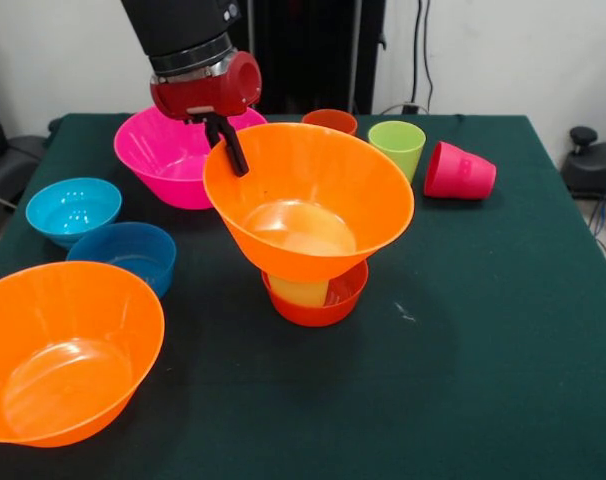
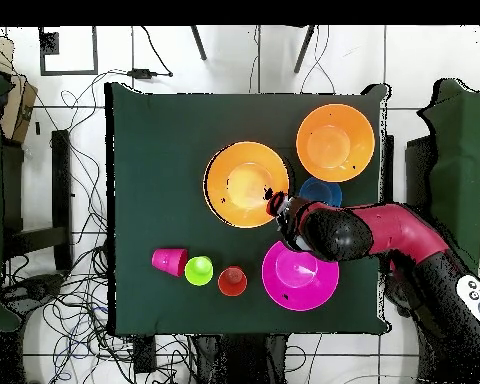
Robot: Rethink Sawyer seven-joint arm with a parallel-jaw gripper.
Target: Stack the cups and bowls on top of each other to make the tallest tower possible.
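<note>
Black fingers of the gripper (image 1: 231, 150) pinch the rim of the big orange bowl (image 1: 313, 205), one finger inside the wall and, as far as I can judge, the other behind it; the grip looks closed on the rim. That rim point is on the side toward the pink bowl (image 1: 163, 160). The held bowl's body lies away from the hand, tilted, its base resting in or just over the small red bowl (image 1: 318, 300), with something pale yellow showing inside, probably the yellow cup. So the stack's axis lies off to one side of the gripper, not under it; releasing calls for levelling the bowl first. Beyond, the green cup (image 1: 398, 145) stands upright, the red-pink cup (image 1: 461, 172) lies tipped over.
</note>
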